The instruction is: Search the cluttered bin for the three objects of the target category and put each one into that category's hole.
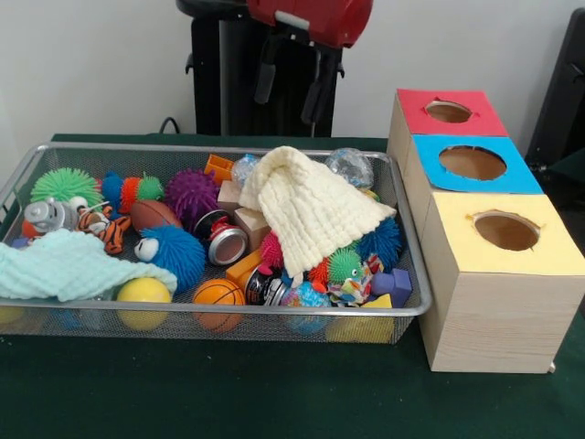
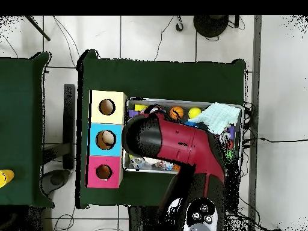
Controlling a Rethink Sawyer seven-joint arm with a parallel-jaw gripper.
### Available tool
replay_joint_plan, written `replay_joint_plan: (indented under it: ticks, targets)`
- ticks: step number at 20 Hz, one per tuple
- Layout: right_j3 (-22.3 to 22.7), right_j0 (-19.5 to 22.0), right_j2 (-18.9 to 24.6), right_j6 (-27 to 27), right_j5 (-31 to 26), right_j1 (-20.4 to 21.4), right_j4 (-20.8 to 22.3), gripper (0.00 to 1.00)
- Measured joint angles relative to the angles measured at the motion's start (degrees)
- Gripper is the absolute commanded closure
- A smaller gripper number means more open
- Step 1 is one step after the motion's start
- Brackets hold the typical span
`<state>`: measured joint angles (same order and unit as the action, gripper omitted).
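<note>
The bin [image 1: 274, 311] is a silver wire-mesh basket on the green table, full of toys; it also shows in the overhead view [image 2: 180, 101], mostly under my arm. The red-topped hole [image 1: 448, 112] is the farthest of three box holes to the bin's right, and is at the lower left in the overhead view [image 2: 103, 172]. My gripper [image 1: 292, 87] hangs high above the bin's far rim, open and empty, with its two black fingers [image 1: 266, 78] apart. In the overhead view it is hidden under the arm.
A cream cloth [image 1: 306, 206] and a mint cloth [image 1: 69, 265] cover part of the toys. A basketball [image 1: 218, 294], yellow ball [image 1: 143, 291], purple spiky ball [image 1: 190, 192], cans [image 1: 224, 242] and wooden block [image 1: 251, 224] show. The blue-topped hole [image 1: 472, 163] adjoins the red one, and the yellow-topped hole [image 1: 505, 230] the blue one.
</note>
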<state>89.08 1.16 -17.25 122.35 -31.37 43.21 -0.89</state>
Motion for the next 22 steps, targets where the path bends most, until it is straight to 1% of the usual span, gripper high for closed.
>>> replay_joint_plan:
  ticks: [7,9,15,19,22]
  targets:
    - [0.0,0.9,0.0,0.0,3.9,-2.0,0.0,0.0]
    - [0.0,1.8,0.0,0.0,6.6,-3.0,0.0,0.0]
    - [0.0,4.2,0.2,0.0,10.9,-5.0,0.1,0.0]
    - [0.0,5.5,0.2,0.0,12.1,-5.9,0.9,0.0]
    - [0.0,7.1,0.5,0.0,12.3,-6.5,2.3,0.0]
